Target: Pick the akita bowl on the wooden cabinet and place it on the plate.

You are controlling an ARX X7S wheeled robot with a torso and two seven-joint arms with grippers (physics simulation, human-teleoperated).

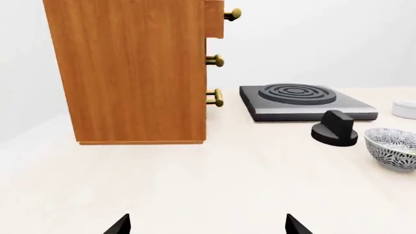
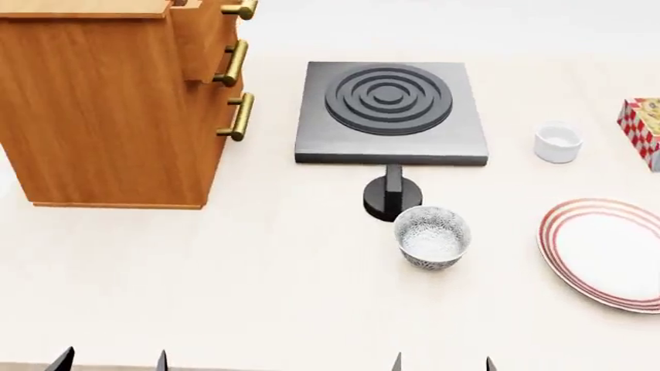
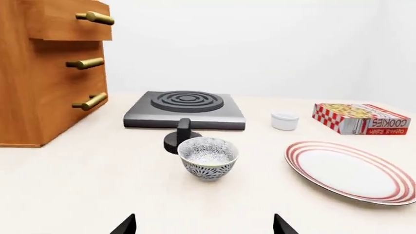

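The wooden cabinet (image 2: 103, 116) stands at the table's back left, its drawers and brass handles facing right; it also fills the upper left of the left wrist view (image 1: 130, 73). Only a strip of its top shows, and the akita bowl on it is out of view. The plate (image 2: 608, 251), white with red rings, lies at the right; the right wrist view shows the plate (image 3: 351, 170) too. My left gripper (image 2: 111, 362) (image 1: 208, 226) and right gripper (image 2: 443, 363) (image 3: 204, 226) hover open and empty by the near edge.
A white bowl with a dark pattern (image 2: 432, 236) sits on the table, mid-right, just in front of a black knob (image 2: 392, 197) and a grey stove plate (image 2: 390, 112). A small white cup (image 2: 558, 143) and a cookie box (image 2: 644, 131) stand at the back right.
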